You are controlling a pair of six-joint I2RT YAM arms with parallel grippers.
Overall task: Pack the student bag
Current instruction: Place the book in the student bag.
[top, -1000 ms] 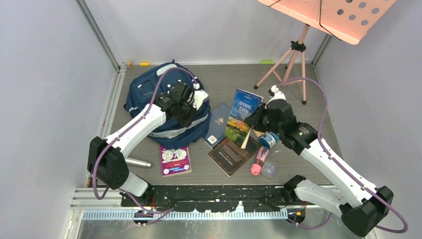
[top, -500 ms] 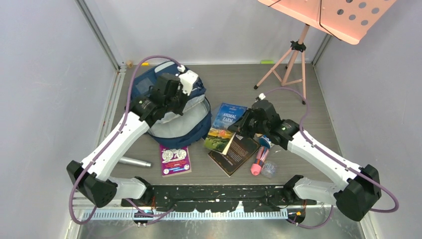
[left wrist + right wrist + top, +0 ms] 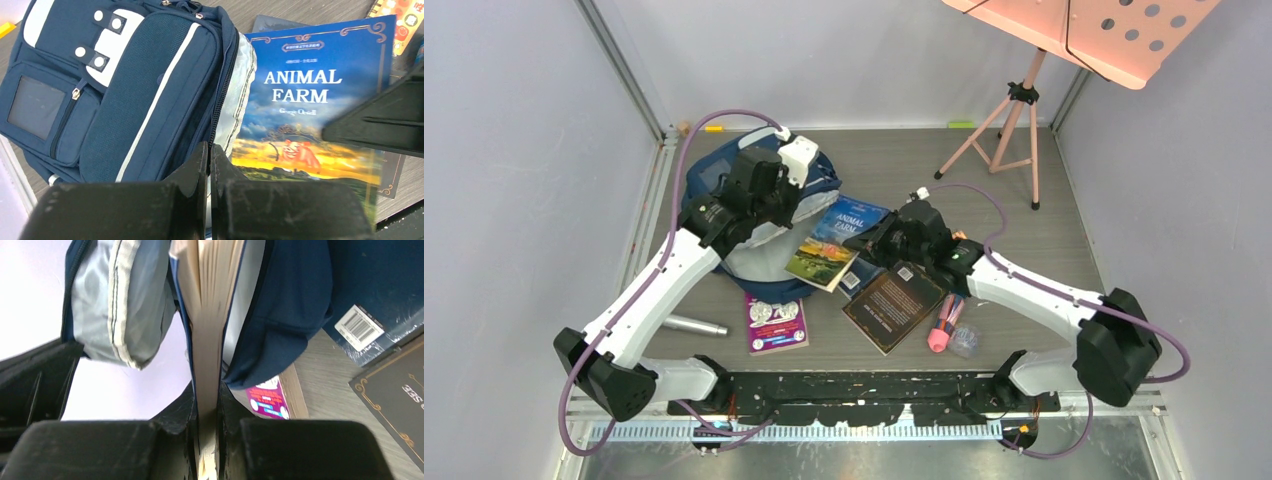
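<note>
The student bag (image 3: 709, 190) is a navy backpack lying at the back left, its grey lining (image 3: 752, 258) showing at the open mouth. My left gripper (image 3: 772, 218) is shut on the bag's zipper edge (image 3: 220, 125) and holds the flap up. My right gripper (image 3: 869, 248) is shut on the "Animal Farm" book (image 3: 829, 240), held nearly flat with its far end at the bag's mouth. In the right wrist view the book's page edge (image 3: 207, 330) sits between the lining (image 3: 115, 305) and navy fabric (image 3: 285, 305).
A purple book (image 3: 776, 322), a black book (image 3: 894, 305), a blue notebook (image 3: 854, 277), a pink marker (image 3: 942, 325), a small clear bottle (image 3: 965, 342) and a silver cylinder (image 3: 694, 325) lie on the table. A pink music stand's tripod (image 3: 1009, 120) is at back right.
My right arm carried the Animal Farm book left and laid it flatter, up to the bag's mouth. My left gripper pulled the flap up, exposing the grey lining.
</note>
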